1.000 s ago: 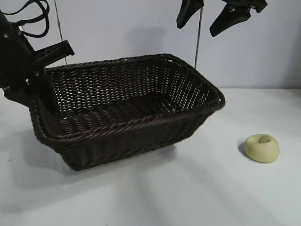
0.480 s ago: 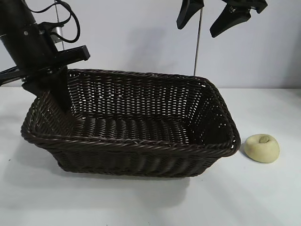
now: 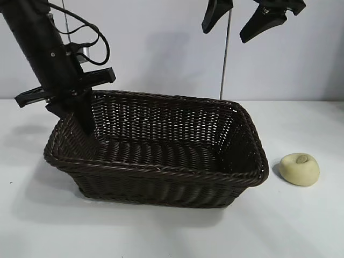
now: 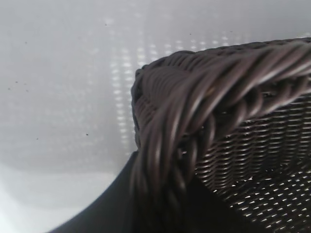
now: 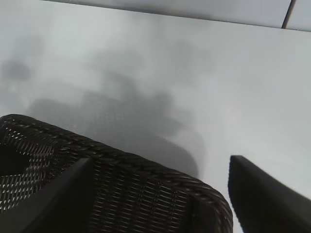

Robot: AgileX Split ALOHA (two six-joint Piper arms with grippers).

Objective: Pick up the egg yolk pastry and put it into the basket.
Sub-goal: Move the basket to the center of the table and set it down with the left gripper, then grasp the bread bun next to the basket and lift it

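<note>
The dark brown wicker basket (image 3: 161, 183) sits flat on the white table, left of centre. My left gripper (image 3: 80, 115) is shut on the basket's braided rim at its far left corner; the rim (image 4: 194, 111) fills the left wrist view, running between the fingers. The pale yellow egg yolk pastry (image 3: 299, 169) lies on the table just right of the basket, apart from it. My right gripper (image 3: 242, 21) hangs open and empty high above the basket's right end; its view shows the basket's rim (image 5: 146, 170) below. The pastry is out of both wrist views.
The white table (image 3: 172, 236) spreads in front of the basket and round the pastry. A thin vertical rod (image 3: 224, 54) stands behind the basket against the pale back wall.
My left gripper has moved right and down with the basket's rim. The basket went from tilted to flat and shifted right, nearer the pastry. The right gripper and pastry stayed put.
</note>
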